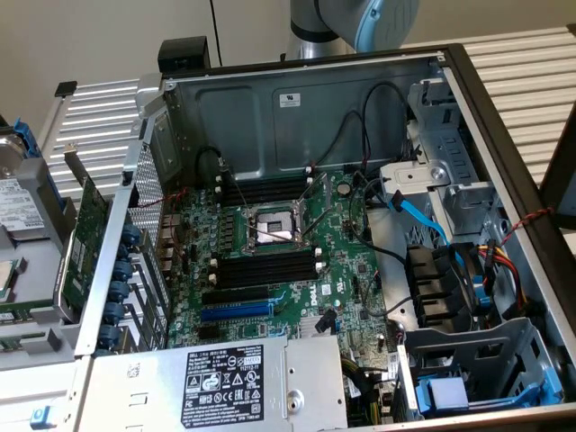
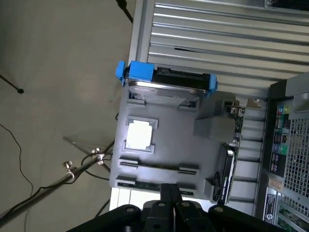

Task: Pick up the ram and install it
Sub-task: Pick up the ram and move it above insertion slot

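long narrow green ram stick point(image 1: 18, 304) seemingly lying on grey tray point(image 1: 27, 346), exterior view's left, outside the case point(image 1: 297, 99) | black memory slots point(image 1: 265, 267) sitting bare | black gripper point(image 2: 171, 189) hovering over tray, fingers pressing together, holding nothing | pick-up and install both waiting

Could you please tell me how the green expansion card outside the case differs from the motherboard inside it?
The expansion card stands on edge outside the case, at the exterior view's left; the motherboard lies flat inside it. The card is much smaller than the motherboard. The motherboard carries black memory slots and a CPU socket; the card shows none. Both are green circuit boards.
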Tool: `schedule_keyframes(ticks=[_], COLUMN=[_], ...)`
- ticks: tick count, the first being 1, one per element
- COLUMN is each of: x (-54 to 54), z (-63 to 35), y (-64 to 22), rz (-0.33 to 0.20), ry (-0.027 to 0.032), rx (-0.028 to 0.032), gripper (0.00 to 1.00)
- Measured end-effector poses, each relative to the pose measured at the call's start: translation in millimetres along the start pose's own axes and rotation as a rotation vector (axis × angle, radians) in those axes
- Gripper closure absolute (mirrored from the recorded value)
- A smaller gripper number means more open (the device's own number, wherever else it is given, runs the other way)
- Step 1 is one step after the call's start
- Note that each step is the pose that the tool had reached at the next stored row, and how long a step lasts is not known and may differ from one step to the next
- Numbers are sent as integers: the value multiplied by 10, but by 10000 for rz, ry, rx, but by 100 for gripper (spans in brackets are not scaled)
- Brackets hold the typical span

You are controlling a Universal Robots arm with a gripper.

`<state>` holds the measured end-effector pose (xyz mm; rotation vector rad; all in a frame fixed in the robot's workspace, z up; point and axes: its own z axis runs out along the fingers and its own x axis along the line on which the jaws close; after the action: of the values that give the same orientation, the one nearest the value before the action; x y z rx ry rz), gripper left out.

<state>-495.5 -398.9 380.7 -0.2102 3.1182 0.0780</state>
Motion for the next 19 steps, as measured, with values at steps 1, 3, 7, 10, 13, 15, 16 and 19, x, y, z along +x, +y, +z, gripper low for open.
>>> schedule_keyframes(ticks=[1,3,7,10,13,15,16,19], x=[0,0,0,0,0,0,0,0], z=[0,0,1,3,4,5,6,7], y=[0,0,0,0,0,0,0,0], rz=[-191,-555,-1273,-1818,-2357,-2733,-2911,-3461], ry=[10,28,62,89,116,134,143,169], rx=[-4,-10,-24,-34,-44,-51,-54,-64], gripper=[89,89,89,89,89,89,89,89])
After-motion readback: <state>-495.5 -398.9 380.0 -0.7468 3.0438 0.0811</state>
